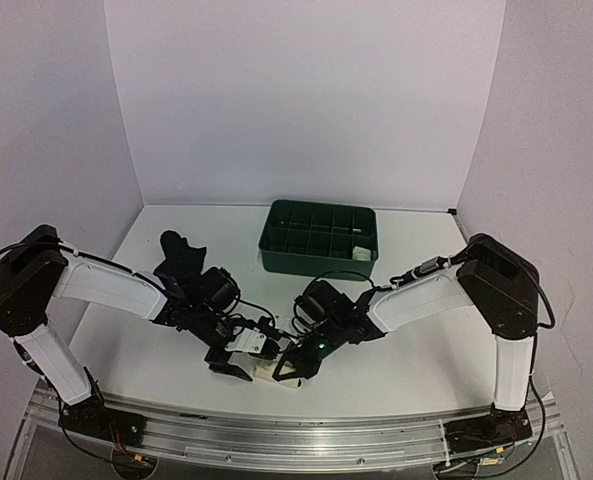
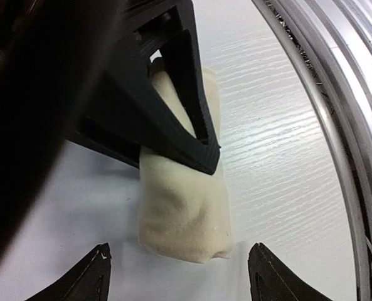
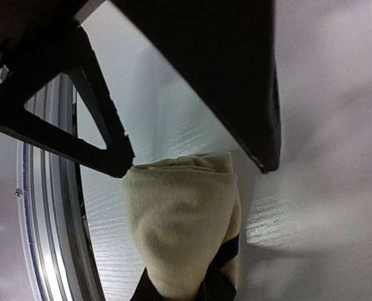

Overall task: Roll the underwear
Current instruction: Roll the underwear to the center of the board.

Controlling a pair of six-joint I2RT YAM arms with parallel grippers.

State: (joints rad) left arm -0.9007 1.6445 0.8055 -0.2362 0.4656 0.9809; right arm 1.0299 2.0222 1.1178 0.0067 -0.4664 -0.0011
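The cream roll [image 2: 182, 213], apparently finished, lies near the tabletop's [image 1: 416, 350] front edge, one end clamped in the right tool [image 3: 195, 166], the left tool [image 2: 179, 266] spread open astride the other, while the black garment [image 1: 181, 255] lies unrolled beyond.

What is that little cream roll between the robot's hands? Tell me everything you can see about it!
The cream roll is soft, fuzzy-looking cloth rolled into a plump tube. It lies flat on the white table near the metal rail. The right hand pinches one end between its black fingers. The left hand is open, its tips either side of the other end, not touching.
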